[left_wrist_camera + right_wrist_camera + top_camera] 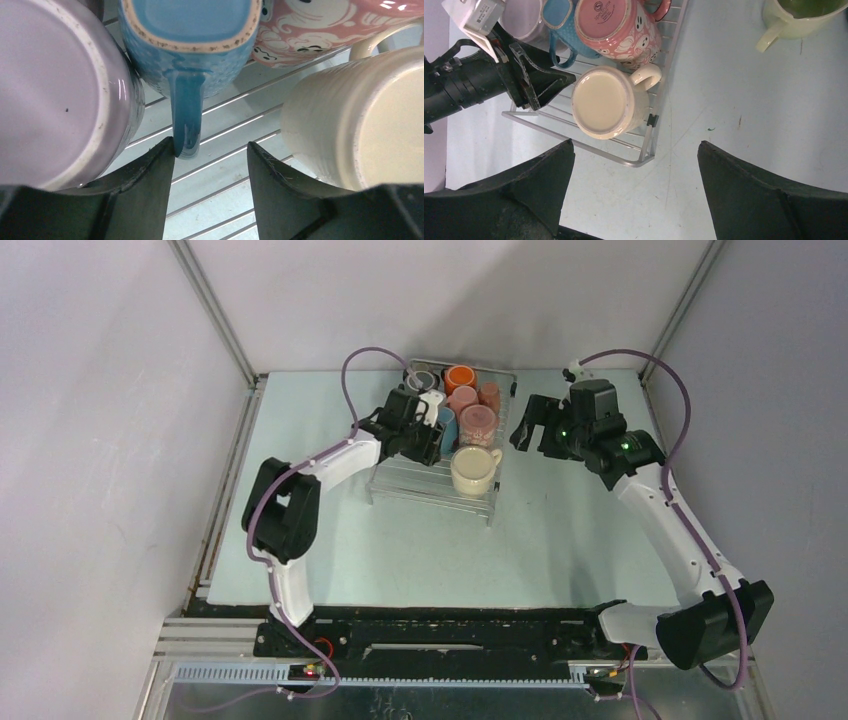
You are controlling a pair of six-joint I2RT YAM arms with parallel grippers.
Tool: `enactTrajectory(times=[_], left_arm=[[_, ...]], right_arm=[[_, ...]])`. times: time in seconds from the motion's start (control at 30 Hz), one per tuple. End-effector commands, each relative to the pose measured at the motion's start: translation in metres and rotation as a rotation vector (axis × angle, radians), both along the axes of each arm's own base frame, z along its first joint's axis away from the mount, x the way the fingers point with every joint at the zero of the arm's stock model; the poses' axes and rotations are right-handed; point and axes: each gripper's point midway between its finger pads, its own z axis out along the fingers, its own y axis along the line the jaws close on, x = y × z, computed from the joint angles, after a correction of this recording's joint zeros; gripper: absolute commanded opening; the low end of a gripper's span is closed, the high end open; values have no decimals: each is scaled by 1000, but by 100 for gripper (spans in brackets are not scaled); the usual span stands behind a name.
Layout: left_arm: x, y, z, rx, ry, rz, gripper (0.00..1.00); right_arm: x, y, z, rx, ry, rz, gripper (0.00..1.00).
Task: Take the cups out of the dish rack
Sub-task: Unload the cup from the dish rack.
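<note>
The left tool [211,145] is apart around the blue cup [190,30]'s handle [187,115] in the dish rack [624,161]. Next, squeeze and lift. The right tool [635,145] hangs wide apart nearby.

Robot lab test cell

Plain white wall panels [90,440] set in aluminium frame posts [213,312] box in a pale tabletop [560,540]. Two cabled robot arms [345,455] are bolted to a black base rail [450,635], facing a dish rack [412,480].
</note>
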Motion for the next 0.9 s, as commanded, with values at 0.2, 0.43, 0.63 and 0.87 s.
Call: enactTrajectory(times=[0.2,0.43,0.63,0.87], left_arm=[[18,-4,34,-27,-116,53,54],[25,-6,25,-10,-109,76,48],[29,-9,23,-5,-108,81,44],[32,-14,21,-5,-106,83,41]], right_arm=[[6,6,-2,10,-12,-3,100],[6,6,-5,4,-7,-2,100],[6,7,-6,1,-4,2,100],[7,7,-6,-1,-6,2,100]])
